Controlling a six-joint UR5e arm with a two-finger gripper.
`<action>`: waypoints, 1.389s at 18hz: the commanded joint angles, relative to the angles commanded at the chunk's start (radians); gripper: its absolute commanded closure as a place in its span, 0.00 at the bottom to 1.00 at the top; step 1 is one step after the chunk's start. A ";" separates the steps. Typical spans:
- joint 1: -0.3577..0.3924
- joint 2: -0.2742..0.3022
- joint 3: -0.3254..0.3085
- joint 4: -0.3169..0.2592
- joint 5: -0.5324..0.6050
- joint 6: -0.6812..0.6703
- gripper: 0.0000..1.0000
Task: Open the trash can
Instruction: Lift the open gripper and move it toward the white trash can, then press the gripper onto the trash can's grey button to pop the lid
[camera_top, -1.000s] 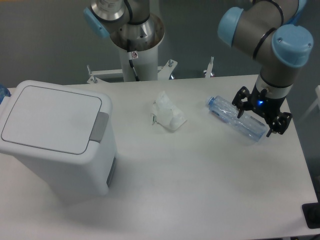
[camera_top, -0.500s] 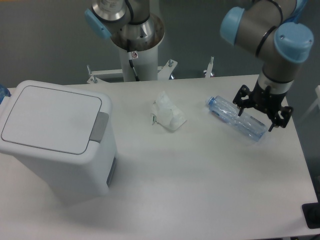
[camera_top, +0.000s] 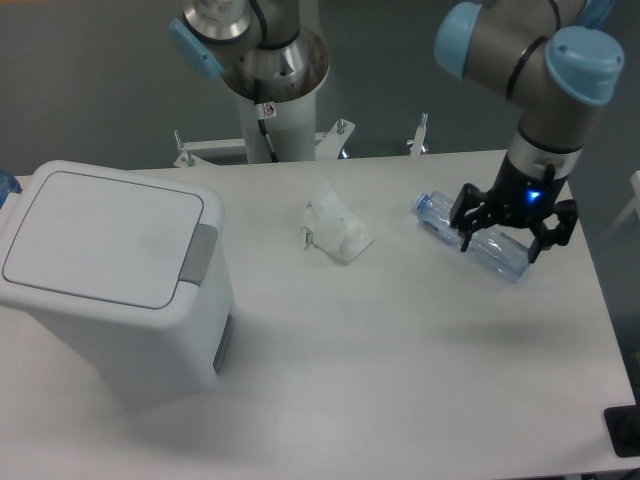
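The trash can (camera_top: 110, 275) is a large white boxy bin at the left of the table. Its flat lid (camera_top: 100, 235) lies shut, with a grey push tab (camera_top: 200, 254) at its right rim. My gripper (camera_top: 500, 237) is far from it, at the right side of the table. It hangs open well above a clear plastic bottle (camera_top: 472, 238) that lies on its side. The fingers are not yet around the bottle.
A crumpled white wrapper (camera_top: 335, 230) lies on the table between the bin and the bottle. The arm's base column (camera_top: 270, 95) stands behind the table's far edge. The table's right edge runs close to the gripper.
My gripper has shifted a little to the left and turned at the wrist above the bottle. The bottle, the wrapper and the bin have not moved.
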 joint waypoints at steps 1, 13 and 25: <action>0.000 0.012 0.000 0.000 -0.044 -0.038 0.00; -0.132 0.115 0.026 0.002 -0.325 -0.243 0.00; -0.276 0.167 -0.067 0.038 -0.321 -0.237 0.00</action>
